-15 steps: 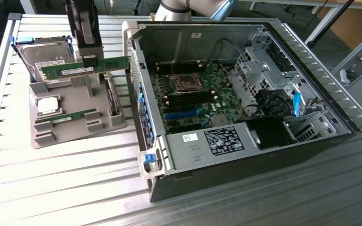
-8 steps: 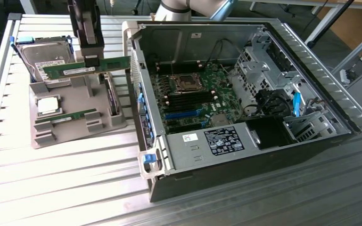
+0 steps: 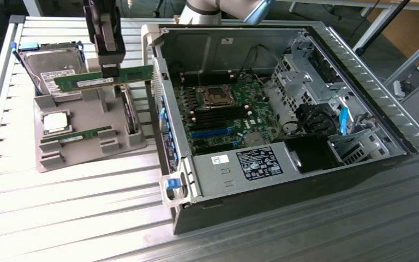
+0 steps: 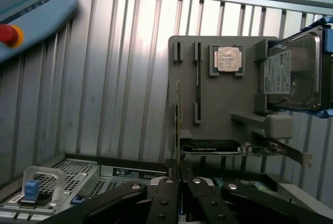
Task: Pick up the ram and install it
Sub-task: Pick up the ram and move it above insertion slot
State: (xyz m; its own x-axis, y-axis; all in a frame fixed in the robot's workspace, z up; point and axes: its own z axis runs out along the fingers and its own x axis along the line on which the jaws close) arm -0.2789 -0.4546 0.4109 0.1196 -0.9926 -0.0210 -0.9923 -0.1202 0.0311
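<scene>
Showing the gripper [image 3: 109,73] closed narrowly on the ram [image 3: 133,74], which is held level above the grey tray [image 3: 85,109], just beside the open computer case [image 3: 209,46]. In the wrist view the stick is seen edge-on, pinched between the fingertips. A second green stick [image 3: 75,136], a silver CPU [image 3: 55,121] and a hard drive [image 3: 49,63] are seated on the tray.

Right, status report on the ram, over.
Pincer shut on the ram. Ram held above the grey tray. Case wall stands beside one end.
</scene>
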